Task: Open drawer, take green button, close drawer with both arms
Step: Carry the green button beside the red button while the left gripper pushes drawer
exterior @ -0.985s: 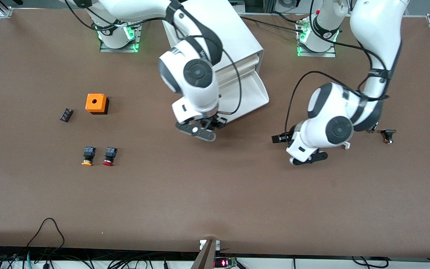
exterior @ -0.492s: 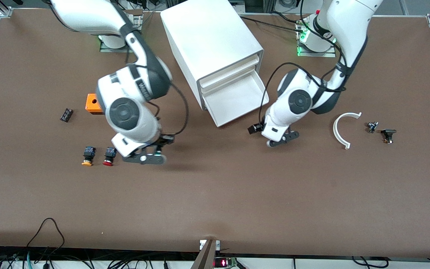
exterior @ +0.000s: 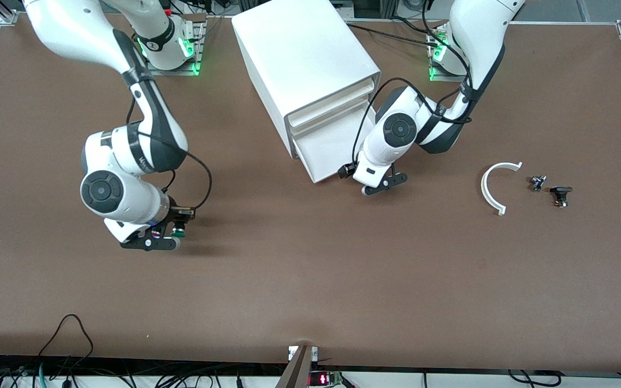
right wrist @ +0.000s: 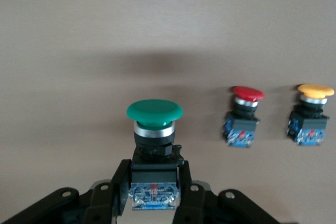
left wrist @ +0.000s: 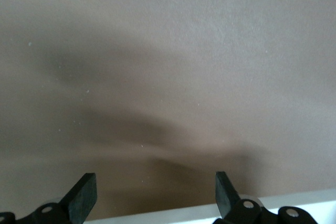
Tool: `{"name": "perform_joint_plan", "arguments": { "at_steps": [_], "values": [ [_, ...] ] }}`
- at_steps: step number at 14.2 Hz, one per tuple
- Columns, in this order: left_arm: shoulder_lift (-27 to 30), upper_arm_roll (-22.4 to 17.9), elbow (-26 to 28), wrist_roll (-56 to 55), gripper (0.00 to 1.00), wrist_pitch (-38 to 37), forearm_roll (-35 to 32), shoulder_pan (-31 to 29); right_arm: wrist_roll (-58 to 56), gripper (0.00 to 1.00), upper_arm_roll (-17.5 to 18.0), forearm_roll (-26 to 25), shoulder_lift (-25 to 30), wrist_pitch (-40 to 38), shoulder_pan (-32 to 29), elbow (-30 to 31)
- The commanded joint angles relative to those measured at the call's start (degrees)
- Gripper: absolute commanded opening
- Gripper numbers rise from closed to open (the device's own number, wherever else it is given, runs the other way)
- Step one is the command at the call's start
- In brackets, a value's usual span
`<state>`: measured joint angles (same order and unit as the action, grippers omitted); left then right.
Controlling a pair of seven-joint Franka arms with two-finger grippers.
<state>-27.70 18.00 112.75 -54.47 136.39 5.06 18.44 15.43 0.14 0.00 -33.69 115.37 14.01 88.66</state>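
Green button in right pincer — unlabelled.

A wide brown desk fills the scene, with black cables trailing along its near edge.

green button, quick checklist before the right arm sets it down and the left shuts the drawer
1. Right gripper clamped on the green button: ok, fingers grip its black-and-blue body.
2. Drop spot beside the red button and the yellow-orange button: ok, bare table next to them in the right wrist view.
3. Drawer ready to be closed: ok, it is pulled out.
4. Left gripper placed at the drawer front: ok, it is over the table just past the drawer's front corner.
5. Left gripper holds nothing: ok, fingers apart with nothing between them.
6. Drawer contents: cannot tell, the left arm covers part of it.
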Motion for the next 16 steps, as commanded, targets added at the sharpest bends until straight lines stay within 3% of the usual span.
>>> {"name": "perform_joint_plan", "arguments": {
  "at_steps": [1,7,8,10,14,16],
  "values": [
    [0.5,-0.2,2.0,-1.7,0.99,0.8,-1.8,2.4,-2.4,0.0,0.8,0.5,-0.2,5.9,-1.3,4.6],
    [0.9,2.5,3.1,-3.8,0.99,-0.1,-1.6,4.6,-2.4,0.0,0.9,2.7,-4.9,9.0,-2.3,5.0],
    [0.8,3.3,3.1,-3.8,0.99,0.0,-1.5,4.7,-2.2,0.2,0.9,2.7,-4.9,8.6,-2.3,4.9],
    [0.8,4.8,3.4,-3.9,0.99,-0.1,-1.0,4.3,-2.1,0.99,1.0,3.0,-5.5,8.6,-2.6,4.9],
    [0.5,5.8,3.8,-4.2,0.99,-0.3,0.0,4.4,-1.1,1.0,0.8,3.3,-3.5,8.3,-2.8,3.9],
    [0.5,5.9,3.8,-4.2,0.99,-0.3,2.0,4.9,-1.6,1.0,1.1,2.9,-1.1,3.8,-3.0,1.8]
  ]
}}
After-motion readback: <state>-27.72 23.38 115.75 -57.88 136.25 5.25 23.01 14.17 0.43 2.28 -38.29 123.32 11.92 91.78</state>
